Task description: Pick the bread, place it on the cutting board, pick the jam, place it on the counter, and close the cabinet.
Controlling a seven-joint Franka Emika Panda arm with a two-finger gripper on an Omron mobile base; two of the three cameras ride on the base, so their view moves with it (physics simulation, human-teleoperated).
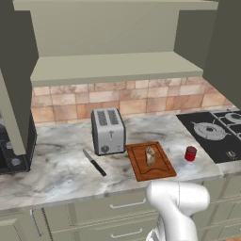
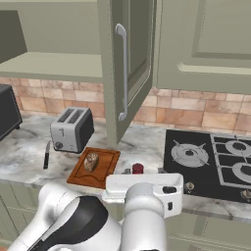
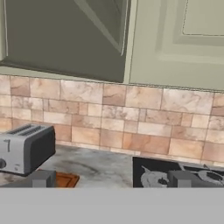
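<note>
Knife (image 1: pixel 94 162): loose on the counter (image 1: pixel 56 164), left of the toaster (image 1: pixel 108 131).
Bread (image 1: pixel 150 156): lying on the cutting board (image 1: pixel 141 165).
Jam (image 1: pixel 190 153): upright on the counter, between board and stovetop (image 1: pixel 214 132).
Cabinet (image 1: pixel 113 66): open, shelf bare; its right door (image 2: pixel 128 68) juts out over the counter.
Gripper (image 3: pixel 111 178): fingers spread wide, holding nothing, facing the backsplash.
Risk: likely only closing is left; a sweep at the door's edge could slip off the panel, and a low swing might knock the jam over.
</note>
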